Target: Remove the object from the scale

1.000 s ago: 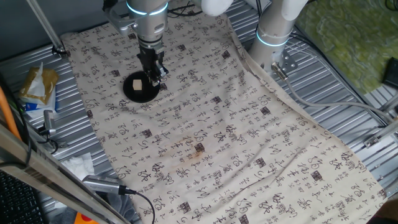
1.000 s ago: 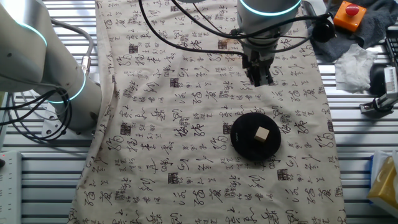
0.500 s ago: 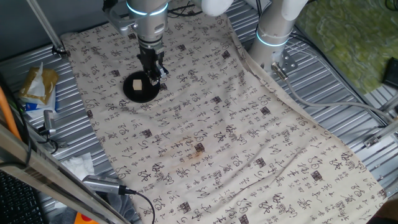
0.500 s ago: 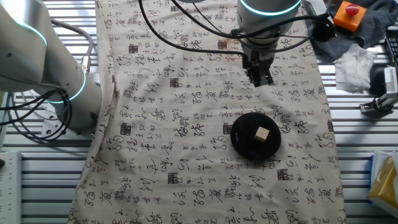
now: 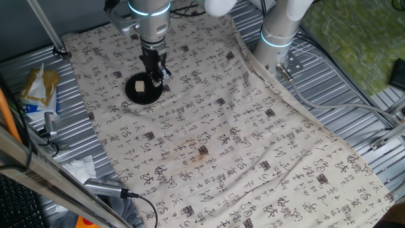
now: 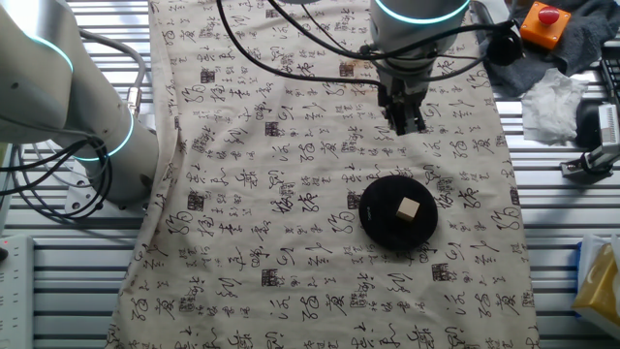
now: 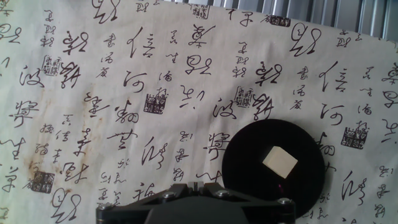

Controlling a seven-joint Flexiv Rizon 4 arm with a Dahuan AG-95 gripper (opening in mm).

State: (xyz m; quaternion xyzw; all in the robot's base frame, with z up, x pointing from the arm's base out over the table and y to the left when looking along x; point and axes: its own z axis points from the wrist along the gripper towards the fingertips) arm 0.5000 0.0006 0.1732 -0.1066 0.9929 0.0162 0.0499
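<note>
At lower right of the hand view, the wooden cube (image 7: 280, 162) sat on the round black scale (image 7: 249, 155), right of its center. Above centre in the other fixed view, the tool (image 6: 401, 123) hung over the printed cloth (image 6: 291, 242), apart from the scale, holding nothing; it was closed.

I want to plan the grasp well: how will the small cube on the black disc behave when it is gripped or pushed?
The cube looks like solid wood with flat faces, so it is probably stiff and light and should not roll. It lies loose on the smooth disc, so a side push may slide it. It is small, so the fingers probably need good centring.
</note>
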